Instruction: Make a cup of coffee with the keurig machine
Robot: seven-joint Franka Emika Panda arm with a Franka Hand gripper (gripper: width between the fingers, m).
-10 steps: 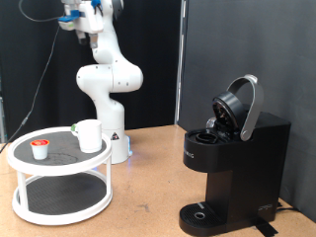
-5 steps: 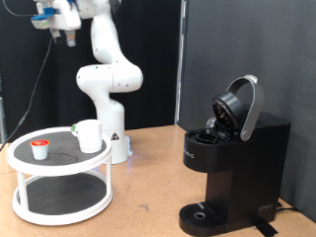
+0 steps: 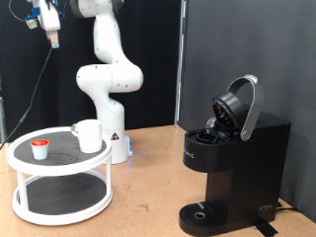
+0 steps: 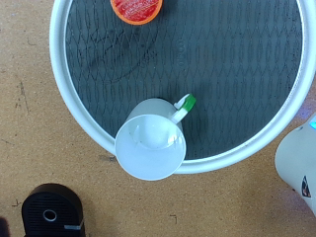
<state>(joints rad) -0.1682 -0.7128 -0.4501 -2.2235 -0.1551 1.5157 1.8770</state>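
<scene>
The white cup (image 3: 89, 135) stands upright and empty on the top shelf of a round white two-tier stand (image 3: 22, 161); in the wrist view the cup (image 4: 150, 146) is seen from straight above, with a green tag at its handle. A small white pod with a red top (image 3: 39, 149) sits beside it on the exterior view's left, and also shows in the wrist view (image 4: 136, 8). The black keurig machine (image 3: 237, 163) stands on the exterior view's right with its lid raised. My gripper (image 3: 50, 36) is high above the stand, far from everything. Its fingers do not show in the wrist view.
The arm's white base (image 3: 117, 138) stands just behind the stand and shows at the wrist view's edge (image 4: 301, 163). The stand's white rim (image 4: 74, 94) rings a black mesh shelf. A dark round part of the machine (image 4: 54, 209) shows. Brown tabletop lies between stand and machine.
My gripper has swung toward the exterior view's left, high up, from above the arm's column to over the stand. Cup, pod and machine have not moved.
</scene>
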